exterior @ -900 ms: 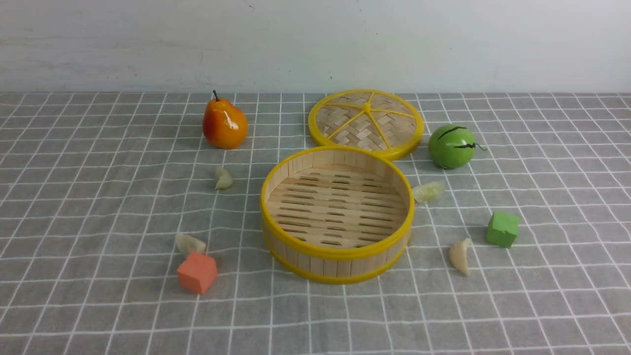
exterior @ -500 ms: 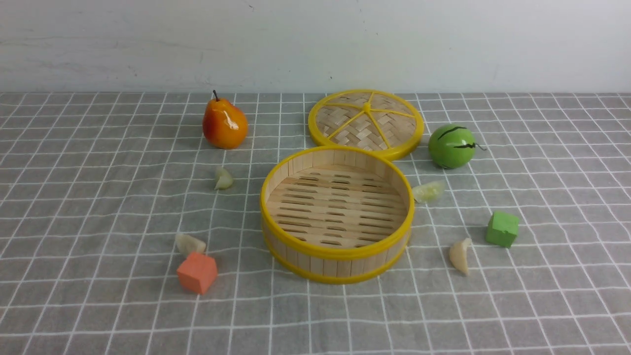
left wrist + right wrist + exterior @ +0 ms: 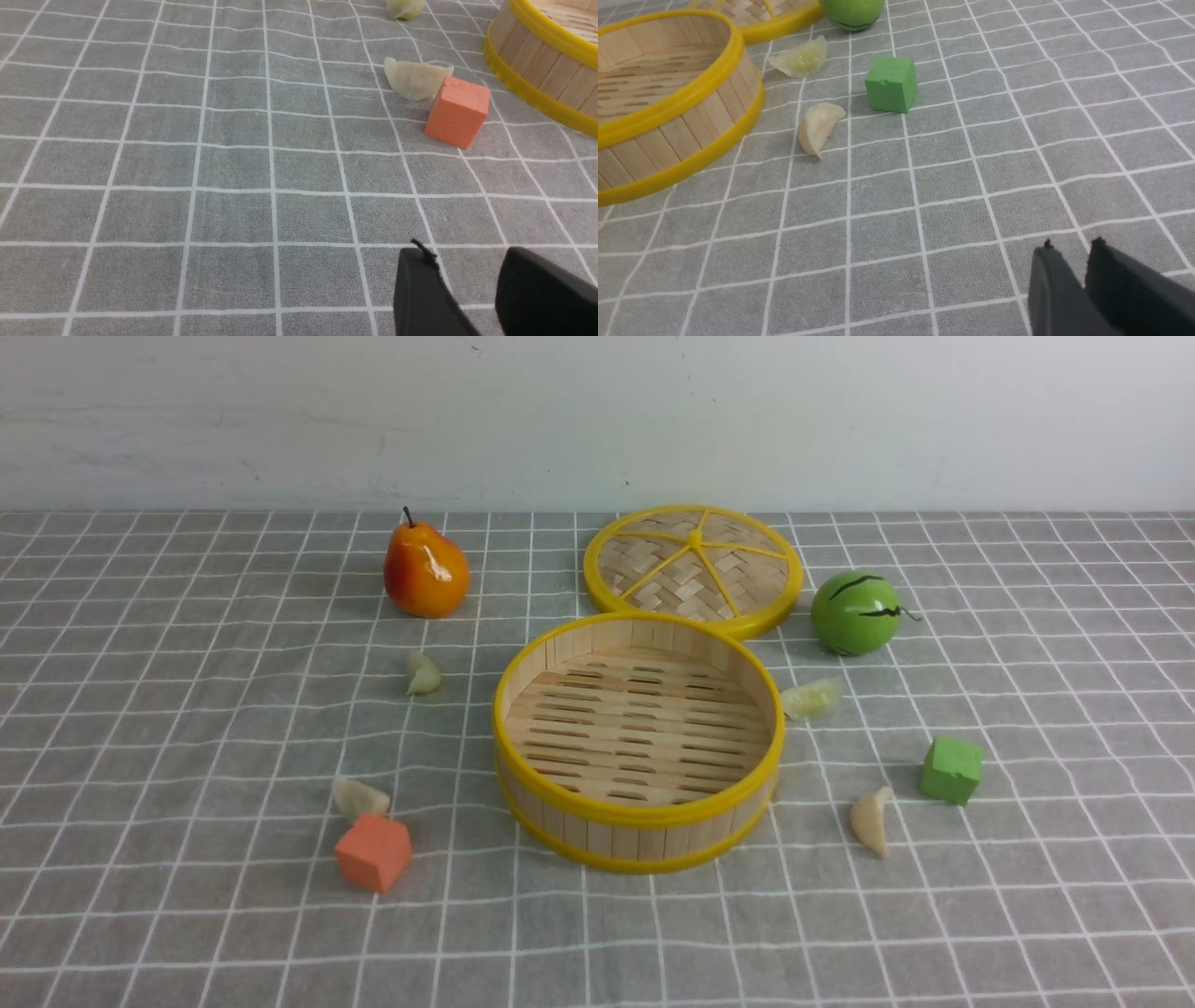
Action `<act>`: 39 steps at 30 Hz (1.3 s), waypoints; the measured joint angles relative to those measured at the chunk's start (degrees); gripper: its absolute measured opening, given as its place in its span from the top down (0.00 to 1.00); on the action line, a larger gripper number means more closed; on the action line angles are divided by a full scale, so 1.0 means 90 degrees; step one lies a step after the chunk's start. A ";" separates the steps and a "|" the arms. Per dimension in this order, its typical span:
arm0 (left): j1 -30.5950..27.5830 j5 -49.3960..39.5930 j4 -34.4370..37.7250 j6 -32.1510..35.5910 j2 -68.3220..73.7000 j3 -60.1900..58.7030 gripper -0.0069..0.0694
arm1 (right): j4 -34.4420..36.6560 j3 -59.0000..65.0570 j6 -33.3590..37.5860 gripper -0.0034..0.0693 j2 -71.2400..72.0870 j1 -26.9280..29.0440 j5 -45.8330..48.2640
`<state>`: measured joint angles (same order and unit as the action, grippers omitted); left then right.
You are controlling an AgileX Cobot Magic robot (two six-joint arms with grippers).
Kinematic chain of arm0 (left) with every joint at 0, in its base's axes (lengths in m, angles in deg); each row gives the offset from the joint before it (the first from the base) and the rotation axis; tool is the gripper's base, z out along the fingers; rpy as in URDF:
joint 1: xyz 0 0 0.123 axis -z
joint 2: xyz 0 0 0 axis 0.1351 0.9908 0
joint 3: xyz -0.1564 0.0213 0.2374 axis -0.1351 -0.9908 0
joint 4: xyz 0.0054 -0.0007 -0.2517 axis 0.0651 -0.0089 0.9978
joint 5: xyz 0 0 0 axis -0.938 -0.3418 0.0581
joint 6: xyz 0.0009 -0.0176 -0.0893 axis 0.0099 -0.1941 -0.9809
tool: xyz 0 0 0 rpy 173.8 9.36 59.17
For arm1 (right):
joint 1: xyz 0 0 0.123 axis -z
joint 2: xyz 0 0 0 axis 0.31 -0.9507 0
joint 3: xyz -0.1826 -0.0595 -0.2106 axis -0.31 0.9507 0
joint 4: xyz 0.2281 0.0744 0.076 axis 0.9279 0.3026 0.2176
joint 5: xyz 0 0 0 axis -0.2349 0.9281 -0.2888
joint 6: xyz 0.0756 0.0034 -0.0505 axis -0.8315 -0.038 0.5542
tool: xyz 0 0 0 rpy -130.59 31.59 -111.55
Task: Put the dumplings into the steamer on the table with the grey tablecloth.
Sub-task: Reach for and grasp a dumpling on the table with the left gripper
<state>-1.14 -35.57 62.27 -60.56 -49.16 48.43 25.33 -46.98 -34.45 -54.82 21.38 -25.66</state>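
Front view: neither arm shows, steamer [image 3: 640,817] mid-table and empty on the grey tablecloth [image 3: 187,709], all four dumplings outside it, so the step in hand is judged the first pick. Clock bearings are from the steamer, 12 away from the robot. Left wrist view: left gripper [image 3: 465,255] low over the cloth, jaws apart, holding nothing. The dumpling at 8 o'clock [image 3: 355,798] lies against or all but against the orange cube [image 3: 373,852]; best approached from above with the jaws across its pleated back, the finger on the cube's side kept out of that tight spot so the cube is not dragged along. The dumpling at 10 o'clock [image 3: 423,674] lies clear and looks easier. At 2 o'clock a dumpling [image 3: 811,697] sits just beside the steamer wall; a finger may catch the rim there. The dumpling at 4 o'clock [image 3: 871,819] lies free, apart from the green cube [image 3: 951,769]. Right wrist view: right gripper [image 3: 1071,247] empty, jaws only narrowly parted; widen before descending. Release low over the slats.
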 joint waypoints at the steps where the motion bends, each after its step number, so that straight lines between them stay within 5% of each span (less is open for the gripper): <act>1: 0.0000 0.0000 0.0000 0.0000 0.0000 0.0000 0.60 | 0.0000 0.0000 0.0000 0.79 0.0000 0.0000 0.0000; 39: 0.0000 0.0000 0.0000 0.0017 0.0000 0.0000 0.60 | 0.0006 0.0000 0.0000 0.75 0.0000 0.0000 0.0001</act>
<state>-1.14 -35.57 62.27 -60.41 -49.16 48.43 25.38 -46.98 -34.45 -54.82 21.38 -25.65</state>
